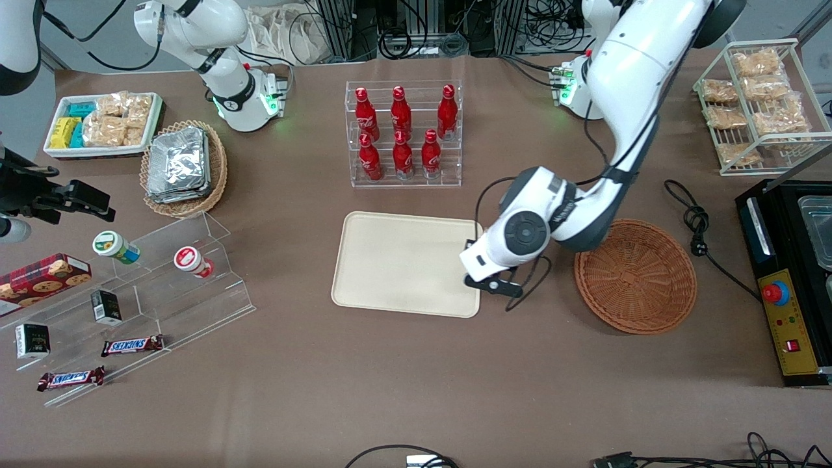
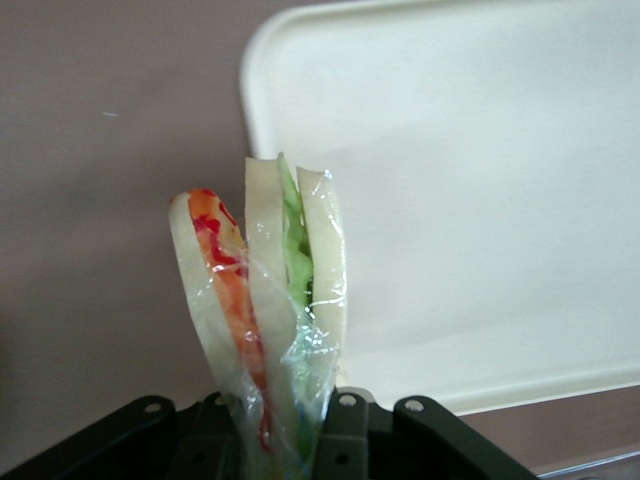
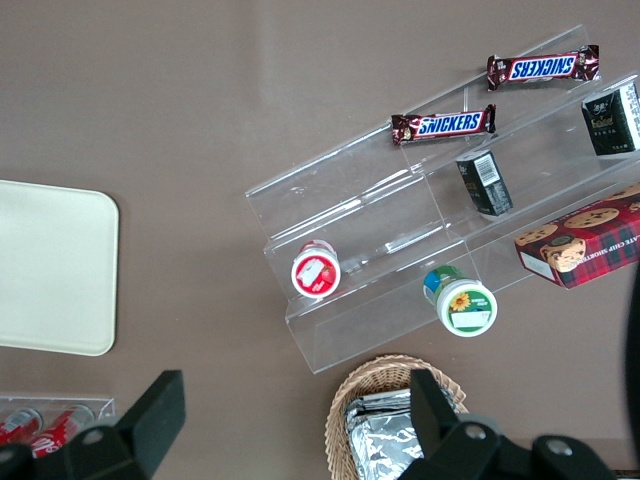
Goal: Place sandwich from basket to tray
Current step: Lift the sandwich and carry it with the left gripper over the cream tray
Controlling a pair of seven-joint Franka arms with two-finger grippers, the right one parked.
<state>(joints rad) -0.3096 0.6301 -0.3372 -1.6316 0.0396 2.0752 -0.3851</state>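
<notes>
Brown counter (image 1: pixel 416 403) fills the scene, cables and rack frames along its edge farthest from the front camera. White left arm (image 1: pixel 624 71) reaches down over the middle of the counter, wrist bent toward the tray.

Cream rectangular tray (image 1: pixel 396 260) lies flat mid-counter, nothing lying on it. Reddish-brown wicker basket (image 1: pixel 640 279) sits beside the tray toward the working arm's end, apart from it, with nothing inside.

Clear bottle rack (image 1: pixel 404 133) with six red cola bottles stands farther from the front camera than the tray. Clear stepped display (image 1: pixel 162 286) toward the parked arm's end holds two small cups, small dark boxes and two Snickers bars (image 1: pixel 132 346); a cookie box (image 1: pixel 42 276) is next to it. Lighter wicker basket with foil packs (image 1: pixel 182 166) and a white tray of snack packets (image 1: pixel 104 123) are farther from the camera at that end. Wire rack of tan snack packets (image 1: pixel 757 104) and a black appliance (image 1: pixel 790 273) are at the working arm's end.

Pincer (image 1: pixel 494 284) hangs above the tray's edge nearest the basket, clenched on the sandwich (image 2: pixel 265 310). In the wrist view the sandwich stands out from the fingers (image 2: pixel 345 430), clear-wrapped, white bread with red-orange and green layers showing, held above the tray's rounded corner (image 2: pixel 290 60), part over bare counter, not touching the tray.
</notes>
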